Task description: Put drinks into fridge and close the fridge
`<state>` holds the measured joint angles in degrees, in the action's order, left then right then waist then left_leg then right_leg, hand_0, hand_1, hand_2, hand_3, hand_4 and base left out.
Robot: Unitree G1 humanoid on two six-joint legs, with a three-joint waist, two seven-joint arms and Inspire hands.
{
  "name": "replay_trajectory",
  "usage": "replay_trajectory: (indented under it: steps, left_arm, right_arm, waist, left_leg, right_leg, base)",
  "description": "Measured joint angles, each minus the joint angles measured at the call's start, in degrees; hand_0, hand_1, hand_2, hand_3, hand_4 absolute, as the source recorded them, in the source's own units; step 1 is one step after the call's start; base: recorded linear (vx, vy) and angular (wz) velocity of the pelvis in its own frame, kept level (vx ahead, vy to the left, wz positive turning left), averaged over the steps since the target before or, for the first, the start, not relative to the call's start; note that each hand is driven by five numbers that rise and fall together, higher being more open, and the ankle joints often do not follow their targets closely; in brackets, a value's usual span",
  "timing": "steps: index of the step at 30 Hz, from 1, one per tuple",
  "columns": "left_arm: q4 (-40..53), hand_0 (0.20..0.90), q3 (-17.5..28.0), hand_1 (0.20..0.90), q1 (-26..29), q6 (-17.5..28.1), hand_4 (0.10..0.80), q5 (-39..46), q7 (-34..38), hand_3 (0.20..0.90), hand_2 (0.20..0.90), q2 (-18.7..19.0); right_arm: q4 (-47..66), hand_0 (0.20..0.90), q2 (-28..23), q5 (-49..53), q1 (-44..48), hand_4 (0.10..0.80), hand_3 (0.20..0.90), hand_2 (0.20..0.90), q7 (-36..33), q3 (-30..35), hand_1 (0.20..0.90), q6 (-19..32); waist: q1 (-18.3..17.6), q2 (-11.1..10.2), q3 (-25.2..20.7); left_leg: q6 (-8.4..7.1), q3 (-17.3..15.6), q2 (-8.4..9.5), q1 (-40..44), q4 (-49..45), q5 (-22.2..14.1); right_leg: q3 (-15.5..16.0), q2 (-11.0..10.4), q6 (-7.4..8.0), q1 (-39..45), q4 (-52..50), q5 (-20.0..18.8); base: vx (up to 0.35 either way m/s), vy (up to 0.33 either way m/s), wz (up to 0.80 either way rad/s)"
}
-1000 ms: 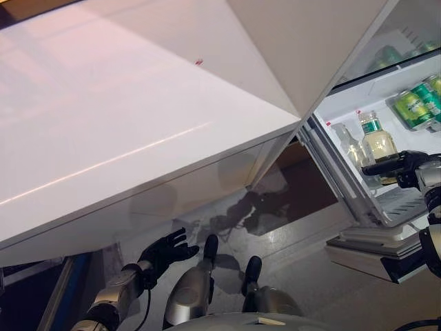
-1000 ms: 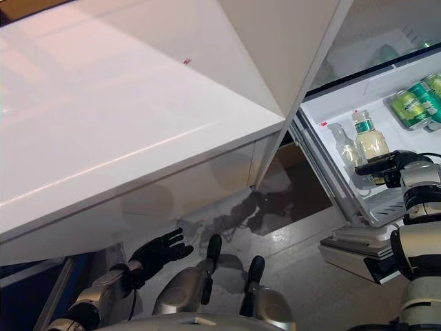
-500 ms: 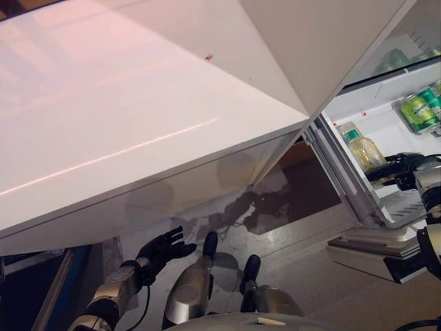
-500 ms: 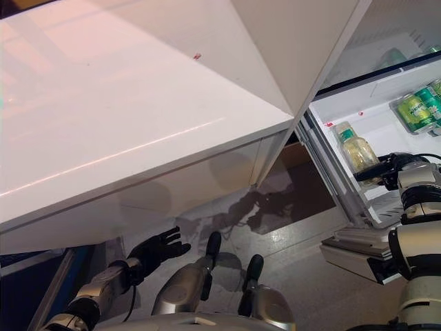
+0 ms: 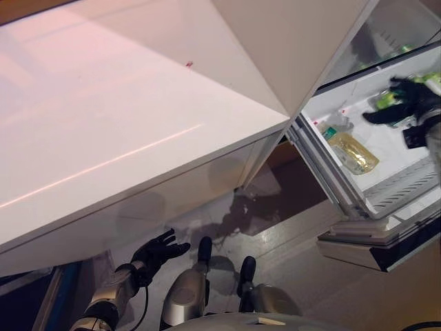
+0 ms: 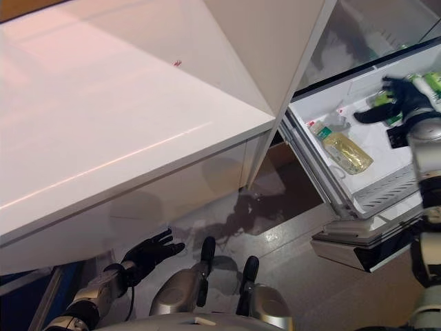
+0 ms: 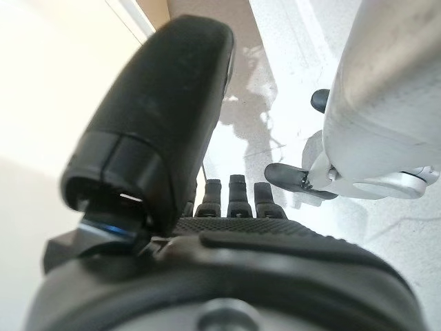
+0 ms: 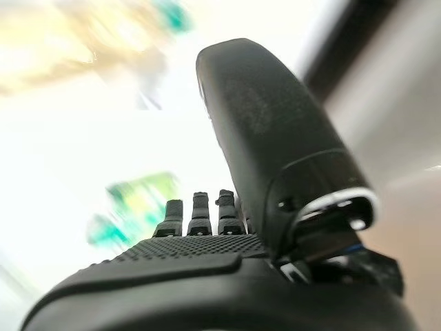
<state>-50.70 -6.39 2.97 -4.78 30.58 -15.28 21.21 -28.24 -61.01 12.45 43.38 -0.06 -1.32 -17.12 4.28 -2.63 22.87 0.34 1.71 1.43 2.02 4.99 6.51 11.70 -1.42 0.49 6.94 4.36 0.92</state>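
A glossy white countertop [image 5: 138, 124] above a polished, reflective grey floor [image 5: 289, 234]; clear plastic bottle [image 5: 351, 152] lies on smooth white shelf [image 5: 393, 148].

I find nothing I can read here — the bottle [image 6: 346, 152] lying in the fridge [image 6: 358, 203] has a label, and the green cans [image 5: 383, 101] carry print, but it is all too small and smeared to make out. The red mark [image 5: 189, 64] on the white countertop is only a speck — no letters, no numbers.
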Motion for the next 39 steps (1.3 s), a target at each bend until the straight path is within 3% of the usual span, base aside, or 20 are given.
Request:
replay_trajectory:
  steps: [6, 9, 18, 22, 28, 33, 39]
  left_arm:
    - [-4.8, 0.9, 0.1, 0.9, -1.3, -0.1, 0.8, -3.7, 0.4, 0.9, 0.9, -0.6]
    - [-7.4, 0.9, 0.1, 0.9, -3.5, 0.0, 0.8, -4.3, 0.5, 0.9, 0.9, -1.6]
    - [-9.8, 0.9, -0.6, 0.9, -4.3, 0.5, 0.8, -6.0, 0.2, 0.9, 0.9, -4.4]
    - [-10.7, 0.9, -2.0, 0.9, -4.0, 0.4, 0.8, -5.9, 0.0, 0.9, 0.9, -5.1]
    - [-10.9, 0.9, -3.0, 0.9, -4.4, 0.3, 0.8, -5.9, 0.8, 0.9, 0.9, -5.4]
    - [-9.1, 0.9, -2.7, 0.9, -4.1, 0.8, 0.8, -4.7, 1.5, 0.9, 0.9, -5.6]
    - [-6.5, 0.9, -2.1, 0.9, -3.5, 1.3, 0.8, -2.7, 2.4, 0.9, 0.9, -5.8]
  right_arm:
    - [6.3, 0.9, -1.3, 6.2, -11.2, 0.8, 0.9, 0.9, -9.4, 13.7, 0.9, 4.1]
    - [6.4, 0.9, 4.6, 16.4, -19.2, 0.8, 0.9, 0.9, -16.3, 22.5, 0.9, 8.1]
    - [-0.5, 0.9, 15.4, 37.8, -29.6, 0.8, 0.9, 0.9, -27.6, 26.4, 0.9, 19.6]
    - [-4.2, 0.9, 18.1, 45.8, -31.5, 0.8, 0.9, 0.9, -27.9, 26.0, 0.9, 21.5]
    - [-5.9, 0.9, 19.2, 51.7, -31.6, 0.8, 0.9, 0.9, -23.2, 25.2, 0.9, 22.2]
    - [-5.8, 0.9, 19.6, 56.0, -31.4, 0.8, 0.9, 0.9, -17.8, 25.1, 0.9, 21.9]
    - [-5.9, 0.9, 19.7, 55.9, -27.1, 0.8, 0.9, 0.9, -14.7, 23.6, 0.9, 21.0]
  waist:
    - [-3.3, -1.8, -2.8]
    - [-5.6, -1.8, -7.9]
    - [-10.4, 2.0, -12.7]
    - [-10.3, 3.2, -12.9]
    - [-7.5, 2.6, -12.1]
    - [-4.6, 2.1, -10.6]
    - [-4.1, 2.3, -7.1]
  left_leg:
    - [0.18, -3.1, -0.3, 1.7, 0.0, -0.8]
    - [0.25, -4.8, -0.3, 2.7, 0.0, -1.8]
    - [0.39, -7.1, -0.43, 5.1, -1.6, -3.6]
    - [0.67, -6.7, -0.5, 1.2, -11.2, -8.2]
    - [1.64, -5.4, 0.61, -5.4, -23.8, -13.8]
    - [2.52, -4.5, 1.78, -11.6, -32.3, -16.7]
    - [3.37, -3.9, 2.59, -17.5, -40.9, -19.5]
  right_leg:
    - [-3.2, 0.0, 0.0, 0.3, -0.3, 0.0]
    - [-5.0, 0.0, 0.1, 0.6, -0.4, 0.1]
    - [-7.6, 0.1, 0.5, 2.1, -1.2, 0.4]
    - [-7.4, -0.4, 0.33, -1.0, -9.4, 4.1]
    - [-6.4, -3.0, 0.43, -8.8, -25.8, 12.3]
    - [-5.8, -4.9, 0.71, -14.8, -35.0, 16.1]
    - [-5.3, -6.4, 1.3, -19.5, -42.8, 18.8]
  base:
    - [0.057, 0.054, -0.27]
    - [0.103, 0.021, -0.33]
    - [0.077, -0.026, -0.18]
    - [0.011, -0.036, 0.04]
    - [0.037, -0.011, 0.15]
    - [-0.009, 0.027, 0.17]
    - [-0.02, 0.035, 0.12]
